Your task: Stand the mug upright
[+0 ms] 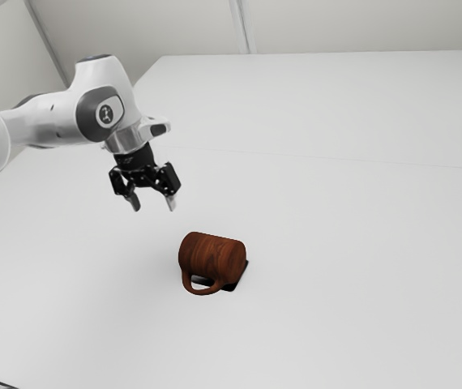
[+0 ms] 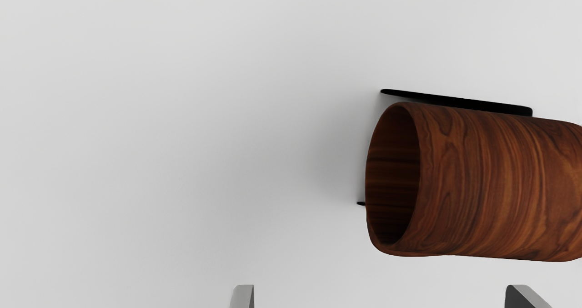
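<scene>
The gripper (image 2: 379,295) is nearest in the wrist view, fingers parted and empty, the mug (image 2: 491,185) on its side beyond them. In the exterior view the arm (image 1: 101,113) hangs upper left and the mug lies just below centre, so grasping, turning and standing it up all seem left to do

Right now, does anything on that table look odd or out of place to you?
Yes: the mug lies on its side, open end facing sideways, not up. A flat black item peeks out beneath it; I can't tell what it is. I see no spill.
</scene>
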Controlling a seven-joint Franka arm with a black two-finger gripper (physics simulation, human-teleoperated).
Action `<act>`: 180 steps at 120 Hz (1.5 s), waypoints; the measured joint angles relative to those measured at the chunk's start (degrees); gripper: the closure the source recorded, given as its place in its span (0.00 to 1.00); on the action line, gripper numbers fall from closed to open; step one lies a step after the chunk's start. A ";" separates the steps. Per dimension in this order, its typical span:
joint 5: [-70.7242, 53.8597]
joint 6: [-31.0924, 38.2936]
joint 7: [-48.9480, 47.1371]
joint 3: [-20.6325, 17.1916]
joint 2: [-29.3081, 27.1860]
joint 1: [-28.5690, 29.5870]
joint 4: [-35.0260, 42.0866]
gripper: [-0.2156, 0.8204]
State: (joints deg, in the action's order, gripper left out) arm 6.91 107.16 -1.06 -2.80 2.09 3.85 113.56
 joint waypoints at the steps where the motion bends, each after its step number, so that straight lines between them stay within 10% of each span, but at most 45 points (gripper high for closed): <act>1: 0.44 0.28 0.16 0.00 0.02 0.08 0.24 0.21; 65: 25.43 6.08 23.62 -0.01 5.25 5.77 5.84 0.21; 154: 45.80 -5.71 48.54 -0.13 13.57 9.70 5.82 0.21; 180: 49.69 -9.78 51.55 -0.24 15.94 10.50 5.79 0.42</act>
State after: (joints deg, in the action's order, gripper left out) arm 56.59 97.38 50.49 -3.04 18.03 14.36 119.35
